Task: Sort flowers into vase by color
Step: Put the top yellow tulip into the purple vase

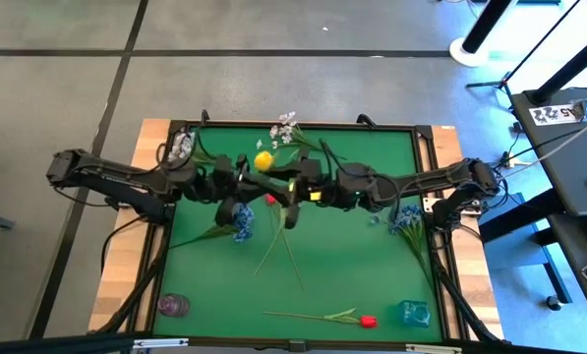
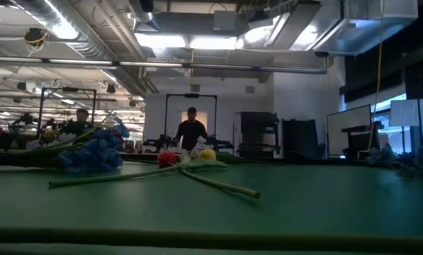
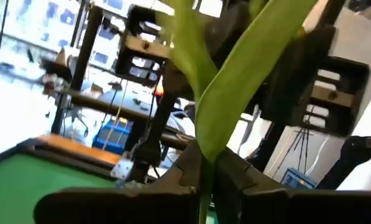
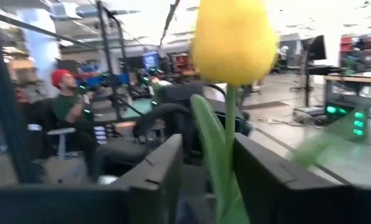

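From above, you see both arms meeting over the green desk [image 1: 352,265], the yellow tulip [image 1: 264,160] between them, just beyond the red tulip [image 1: 270,200]. At desk level, blue flowers [image 2: 92,152] lie beside crossed stems. Your left claw [image 3: 207,177] is clamped on a green stem (leaves fill the view). Your right claw [image 4: 207,174] is opening around the yellow tulip's stem below its bloom.

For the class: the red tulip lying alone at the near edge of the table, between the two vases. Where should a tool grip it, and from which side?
Grip the red tulip at mid-stem, coming straight down from above. The thin stem lies flat across the mat, bloom pointing right with bare mat around it; fingers should straddle the stem crosswise, sparing the soft bloom.
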{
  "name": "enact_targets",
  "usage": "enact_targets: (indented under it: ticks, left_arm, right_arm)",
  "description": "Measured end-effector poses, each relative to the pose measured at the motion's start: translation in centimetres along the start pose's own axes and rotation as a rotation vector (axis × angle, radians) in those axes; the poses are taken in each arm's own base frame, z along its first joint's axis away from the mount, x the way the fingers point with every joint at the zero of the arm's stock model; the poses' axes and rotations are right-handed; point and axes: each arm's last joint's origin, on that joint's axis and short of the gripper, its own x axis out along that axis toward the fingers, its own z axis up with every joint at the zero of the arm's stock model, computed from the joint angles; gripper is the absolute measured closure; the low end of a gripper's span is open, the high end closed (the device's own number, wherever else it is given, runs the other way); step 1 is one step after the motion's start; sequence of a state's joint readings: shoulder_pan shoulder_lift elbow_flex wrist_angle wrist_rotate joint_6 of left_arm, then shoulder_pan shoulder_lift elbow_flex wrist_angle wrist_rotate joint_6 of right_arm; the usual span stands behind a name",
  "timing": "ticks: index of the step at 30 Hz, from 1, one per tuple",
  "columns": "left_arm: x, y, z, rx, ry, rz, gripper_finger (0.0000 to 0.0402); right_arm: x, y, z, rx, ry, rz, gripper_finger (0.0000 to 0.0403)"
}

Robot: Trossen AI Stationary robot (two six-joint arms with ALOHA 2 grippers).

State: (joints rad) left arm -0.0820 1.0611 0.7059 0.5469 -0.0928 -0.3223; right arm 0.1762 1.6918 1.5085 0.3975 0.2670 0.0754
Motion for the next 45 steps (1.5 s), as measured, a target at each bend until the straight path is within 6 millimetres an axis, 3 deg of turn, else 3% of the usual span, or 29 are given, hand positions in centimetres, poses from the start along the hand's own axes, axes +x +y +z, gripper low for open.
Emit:
enact_targets:
  ticks: [8,13,19,23,27,32,38,45]
  left_arm:
    - [-3.8,-2.4,2.1,0.023,0.051,-0.195,0.0395]
    - [-7.7,-4.4,3.9,-0.11,0.059,-0.362,0.0397]
    - [-11.4,-7.0,4.6,-0.108,0.103,-0.692,0.0398]
    - [-12.9,-8.6,4.0,-0.12,0.213,-0.937,0.0398]
    - [-14.4,-9.9,3.1,-0.051,0.24,-1.106,0.0398]
    - [-15.5,-10.6,1.5,0.038,0.229,-1.147,0.0399]
    - [-16.4,-10.9,-1.3,0.075,0.238,-1.188,0.0399]
    - [-16.8,-10.5,-3.9,0.092,0.27,-1.147,0.0399]
  right_arm:
    - [-3.4,2.5,4.4,-0.02,-0.073,0.106,0.0187]
    - [-4.3,4.4,4.0,-0.045,-0.014,0.085,0.0178]
    - [-4.4,6.1,2.5,-0.014,0.002,-0.126,0.0178]
    - [-3.9,6.6,1.3,0.061,-0.046,-0.312,0.0178]
    - [-3.0,7.1,-0.5,0.166,-0.085,-0.39,0.0178]
    - [-2.1,8.3,-2.0,0.314,-0.105,-0.425,0.0178]
    - [-1.0,9.8,-2.9,0.311,-0.072,-0.46,0.0178]
    - [-0.5,9.8,-3.9,0.296,-0.054,-0.512,0.0178]
